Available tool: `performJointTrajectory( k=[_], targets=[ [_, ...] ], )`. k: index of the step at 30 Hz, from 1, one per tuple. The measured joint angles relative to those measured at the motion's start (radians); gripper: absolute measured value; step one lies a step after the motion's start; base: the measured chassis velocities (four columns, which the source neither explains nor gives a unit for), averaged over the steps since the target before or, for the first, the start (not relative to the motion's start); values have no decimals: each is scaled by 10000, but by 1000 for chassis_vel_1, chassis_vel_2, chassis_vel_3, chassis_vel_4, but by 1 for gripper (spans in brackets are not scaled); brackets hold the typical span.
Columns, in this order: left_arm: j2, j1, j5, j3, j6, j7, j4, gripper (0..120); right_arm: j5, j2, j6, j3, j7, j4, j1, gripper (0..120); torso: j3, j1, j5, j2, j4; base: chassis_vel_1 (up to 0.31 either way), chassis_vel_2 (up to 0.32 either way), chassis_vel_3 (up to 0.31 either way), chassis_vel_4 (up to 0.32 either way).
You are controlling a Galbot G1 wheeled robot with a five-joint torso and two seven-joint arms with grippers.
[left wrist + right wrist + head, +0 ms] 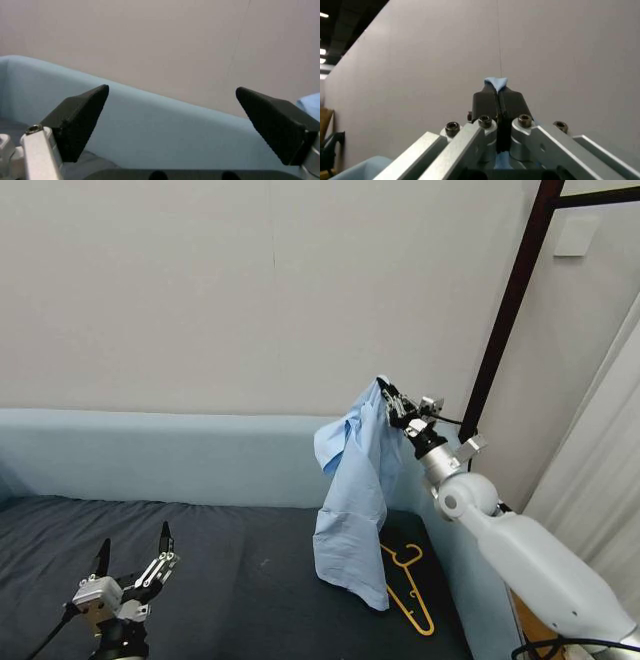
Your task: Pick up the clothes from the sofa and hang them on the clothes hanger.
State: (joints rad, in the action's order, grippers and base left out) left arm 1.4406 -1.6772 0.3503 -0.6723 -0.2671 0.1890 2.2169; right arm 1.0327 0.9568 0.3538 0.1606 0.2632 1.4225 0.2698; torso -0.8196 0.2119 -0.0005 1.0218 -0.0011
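A light blue shirt (352, 500) hangs in the air above the right end of the sofa, its lower hem near the dark seat cushion. My right gripper (385, 390) is shut on the shirt's top edge; in the right wrist view a tuft of blue shirt cloth (496, 83) pokes out between the closed fingertips (487, 102). A yellow clothes hanger (410, 585) lies flat on the seat just below and right of the shirt. My left gripper (134, 555) is high over the seat's left part, open, with nothing between its fingers (80, 120).
The sofa has a pale blue backrest (160, 455) and a dark seat (240, 570). A dark vertical rack post (508, 305) rises behind my right arm. A pale curtain (600, 470) hangs at the far right. A plain wall is behind the sofa.
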Motion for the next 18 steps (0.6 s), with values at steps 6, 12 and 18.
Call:
performJointTrajectory(
  k=[6,12,18],
  targets=[
    [-241,253,277,-22,24,0,-329,100,-342,37,-32,209,573,-888,-1440,0,0,1,-1,0,-2,0,0,0,0],
    [-460,534,470,32,153,-16,-501,100,155,317,-43,591,307,-1285,-2424,0,1,0,-5,0,2,0,0,0,0],
    [-534,716,522,169,263,-75,-560,100,174,367,21,846,264,-1305,-2532,0,0,1,-1,0,-3,0,0,0,0]
  ],
)
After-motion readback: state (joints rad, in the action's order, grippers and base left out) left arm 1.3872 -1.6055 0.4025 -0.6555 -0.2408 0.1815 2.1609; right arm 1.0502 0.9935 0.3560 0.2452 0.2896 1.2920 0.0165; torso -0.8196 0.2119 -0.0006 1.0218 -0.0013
